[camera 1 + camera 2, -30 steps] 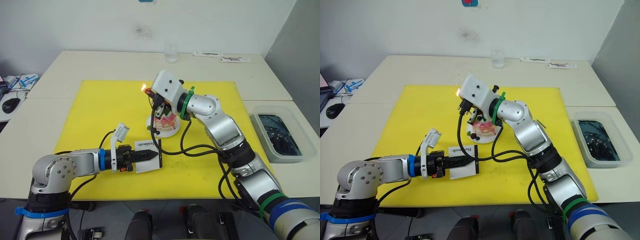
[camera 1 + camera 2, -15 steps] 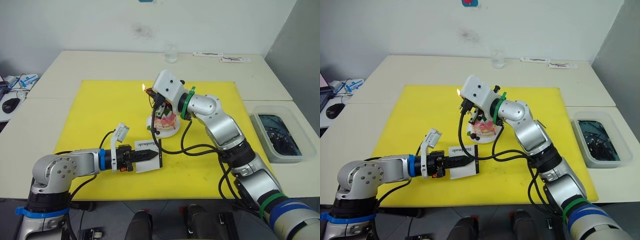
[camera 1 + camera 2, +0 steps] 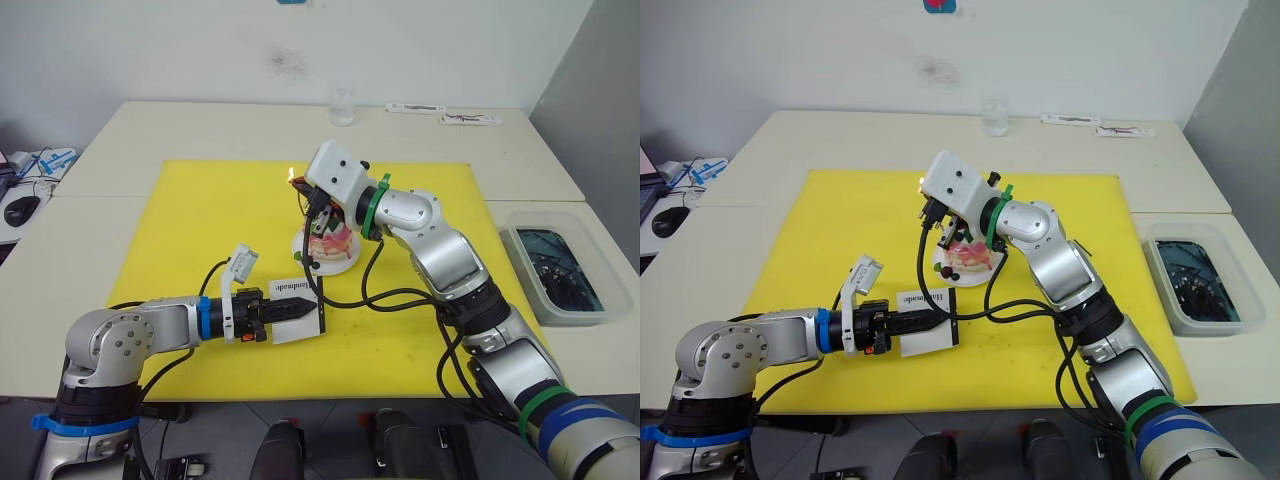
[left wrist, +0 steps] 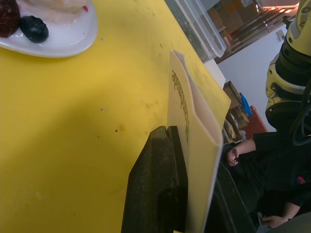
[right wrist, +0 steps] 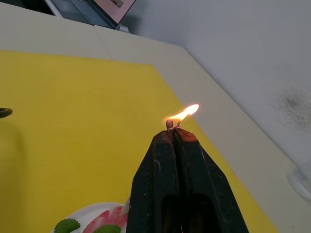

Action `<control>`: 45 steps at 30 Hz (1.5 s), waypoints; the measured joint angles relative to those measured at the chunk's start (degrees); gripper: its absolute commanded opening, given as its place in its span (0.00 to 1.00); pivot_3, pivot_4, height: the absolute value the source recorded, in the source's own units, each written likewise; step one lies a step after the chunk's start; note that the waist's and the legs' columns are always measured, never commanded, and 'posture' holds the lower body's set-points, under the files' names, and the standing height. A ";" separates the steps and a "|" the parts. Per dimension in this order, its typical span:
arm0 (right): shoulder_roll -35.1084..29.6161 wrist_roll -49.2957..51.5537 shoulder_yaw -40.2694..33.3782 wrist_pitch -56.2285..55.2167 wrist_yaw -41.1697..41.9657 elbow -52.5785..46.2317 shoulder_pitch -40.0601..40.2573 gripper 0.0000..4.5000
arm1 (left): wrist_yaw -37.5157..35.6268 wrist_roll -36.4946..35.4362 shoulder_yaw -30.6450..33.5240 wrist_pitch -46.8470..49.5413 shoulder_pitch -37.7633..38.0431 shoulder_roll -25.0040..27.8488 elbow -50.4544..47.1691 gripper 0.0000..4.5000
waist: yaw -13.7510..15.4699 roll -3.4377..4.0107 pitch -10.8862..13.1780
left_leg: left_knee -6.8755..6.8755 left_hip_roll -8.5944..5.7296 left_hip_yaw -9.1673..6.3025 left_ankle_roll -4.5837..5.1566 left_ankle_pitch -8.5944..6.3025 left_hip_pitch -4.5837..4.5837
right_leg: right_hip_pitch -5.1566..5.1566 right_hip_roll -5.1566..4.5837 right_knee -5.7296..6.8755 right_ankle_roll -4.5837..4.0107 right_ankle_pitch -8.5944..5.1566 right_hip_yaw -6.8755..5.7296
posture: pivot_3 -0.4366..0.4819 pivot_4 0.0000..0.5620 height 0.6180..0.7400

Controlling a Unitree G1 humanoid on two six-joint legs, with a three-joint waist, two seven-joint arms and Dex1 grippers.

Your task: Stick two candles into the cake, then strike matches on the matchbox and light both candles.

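Note:
The cake sits on its white plate in the middle of the yellow mat. Just above the cake's far left side hovers my right gripper, shut on a match whose tip burns with a small flame right at the fingertips. My left gripper lies low on the mat in front of the plate, shut on the white matchbox, which stands on edge. I cannot make out the candles; my right wrist covers the cake's top.
A clear bin with dark contents stands right of the mat. A glass and small flat items are at the table's back edge. A computer mouse lies far left. A person sits off to the right.
The match flame looks about the same and still sits at the right fingertips. The right gripper has shifted only slightly above the cake. The left gripper and matchbox have not moved.

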 measured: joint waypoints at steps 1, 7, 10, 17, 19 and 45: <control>0.00 0.01 0.00 0.00 0.02 0.00 0.00 0.01 | 0.00 0.00 -0.02 -0.01 0.00 0.00 0.00 0.00 | 0.00 0.00 0.00 | 0.00 0.00 0.00 0.00 0.00 0.00 | 0.00 0.00 0.00 0.00 0.00 0.00 | 0.48 0.27 1.00; -0.20 0.52 -0.03 0.38 1.21 -1.25 0.81 0.01 | 0.01 -0.03 -0.44 -0.04 -0.02 -0.04 0.00 0.00 | 0.00 0.00 0.00 | -0.02 0.00 0.00 0.00 0.00 -0.01 | -0.01 0.00 -0.01 -0.01 -0.01 -0.01 | 0.48 0.27 1.00; -1.05 2.49 -0.59 2.42 2.94 -5.60 2.34 0.01 | 0.07 -0.28 -0.47 -0.03 -0.15 -0.17 0.01 0.00 | 0.04 0.01 0.00 | -0.04 0.00 -0.01 0.00 0.00 -0.03 | -0.02 0.00 -0.02 -0.01 -0.01 -0.01 | 0.48 0.27 1.00; -7.32 9.88 -4.38 12.66 7.46 -22.91 9.47 0.01 | -0.14 -0.86 -1.10 0.12 -0.74 -0.24 0.08 0.00 | 0.10 0.01 0.01 | -0.07 0.00 -0.05 0.00 0.00 -0.04 | -0.01 -0.01 -0.06 -0.02 -0.03 -0.06 | 0.48 0.27 1.00; -9.90 11.97 -6.39 15.53 7.97 -27.53 11.47 0.01 | -0.41 -0.92 -1.85 0.23 -1.08 -0.24 0.10 0.00 | 0.09 0.01 0.01 | -0.06 0.00 -0.05 0.00 0.00 -0.04 | -0.01 -0.01 -0.06 -0.03 -0.03 -0.07 | 0.48 0.27 1.00; -38.34 6.56 -45.95 13.58 -0.16 -22.34 52.13 0.05 | -3.85 -2.41 -8.32 1.47 -3.88 -3.48 -0.18 0.00 | -0.03 -0.09 0.07 | 0.07 -0.03 0.28 0.01 -0.01 0.06 | 0.06 -0.02 -0.16 -0.24 -0.17 0.22 | 0.48 0.27 1.00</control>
